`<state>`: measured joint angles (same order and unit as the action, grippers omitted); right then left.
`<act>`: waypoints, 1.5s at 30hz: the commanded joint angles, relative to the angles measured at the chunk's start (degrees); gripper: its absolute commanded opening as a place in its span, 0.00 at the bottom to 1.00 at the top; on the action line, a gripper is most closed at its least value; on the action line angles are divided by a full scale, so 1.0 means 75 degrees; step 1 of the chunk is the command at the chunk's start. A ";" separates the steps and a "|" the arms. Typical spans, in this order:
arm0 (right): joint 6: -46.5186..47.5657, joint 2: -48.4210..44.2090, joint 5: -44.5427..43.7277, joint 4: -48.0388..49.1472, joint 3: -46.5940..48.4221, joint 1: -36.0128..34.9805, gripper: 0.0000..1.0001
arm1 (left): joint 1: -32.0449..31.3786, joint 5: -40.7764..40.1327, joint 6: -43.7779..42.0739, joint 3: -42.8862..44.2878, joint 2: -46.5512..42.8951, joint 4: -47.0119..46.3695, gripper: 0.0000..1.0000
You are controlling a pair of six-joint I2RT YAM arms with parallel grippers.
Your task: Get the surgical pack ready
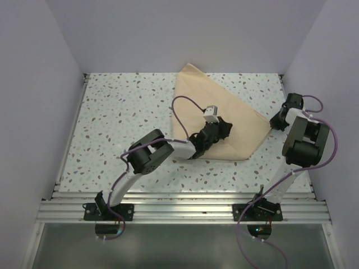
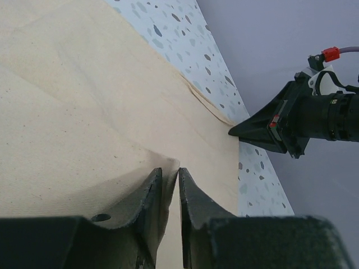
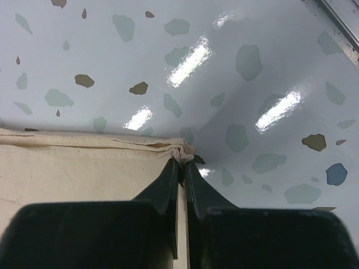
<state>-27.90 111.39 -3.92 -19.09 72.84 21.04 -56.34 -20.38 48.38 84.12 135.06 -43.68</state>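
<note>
The surgical pack shows here as a folded beige cloth lying flat at the back middle-right of the table. My left gripper hovers over the cloth's near part. In the left wrist view its jaws stand a narrow slit apart, and a raised cloth corner leans against the left finger. My right gripper is at the cloth's right-hand corner. In the right wrist view it is shut on that bunched corner, low on the table. The left wrist view also shows the right gripper at that corner.
The speckled white table is enclosed by pale walls on the left, back and right. A ribbed aluminium rail runs along the near edge, where both arm bases are bolted. The right arm's elbow stands close to the right wall.
</note>
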 commanded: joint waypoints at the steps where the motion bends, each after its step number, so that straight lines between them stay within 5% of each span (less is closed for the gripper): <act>1: -0.0077 0.0101 0.0148 0.0143 0.0003 -0.0004 0.00 | -0.0035 0.0150 -0.0239 0.0362 0.0050 -0.0504 0.23; 5: -0.0112 -0.0297 0.0394 0.0167 -0.0032 -0.0016 0.00 | -0.0024 0.0327 -0.0357 0.0480 -0.0090 -0.0375 0.48; 10: -0.0159 -0.0438 0.0511 0.0155 -0.0044 -0.0004 0.00 | -0.0024 0.0339 -0.0649 0.0596 -0.0476 -0.0282 0.63; 19: -0.0171 -0.0485 0.0804 0.0202 -0.0103 -0.0016 0.00 | 0.0081 0.0492 -0.1809 0.0856 -0.2244 0.0842 0.73; 24: -0.0182 -0.0661 0.0887 0.0179 -0.0103 -0.0167 0.00 | 0.0805 0.0045 -0.2022 0.0411 -0.3779 0.3441 0.73; 28: -0.0229 -0.0802 0.0804 0.0167 -0.0103 -0.0344 0.00 | 0.1896 0.0783 -0.1332 -0.1797 -0.5534 0.4533 0.70; 34: -0.0136 -0.1199 0.0828 -0.0079 0.0108 -0.0543 0.00 | 0.2355 -0.0153 -0.1774 -0.4518 -0.7283 0.4783 0.64; 37: -0.0135 -0.1609 0.0898 -0.0161 0.0109 -0.0719 0.00 | 0.2379 0.0255 -0.1775 -0.5399 -0.7333 0.4279 0.58; 45: 0.0145 -0.2231 0.0547 -0.0642 0.0460 -0.1574 0.00 | 0.2390 0.1065 -0.1728 -0.5908 -0.6701 0.3902 0.57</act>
<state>-28.10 97.41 0.99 -22.04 73.52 11.14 -38.44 -14.44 36.56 39.05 84.27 -11.07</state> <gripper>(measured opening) 0.030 0.571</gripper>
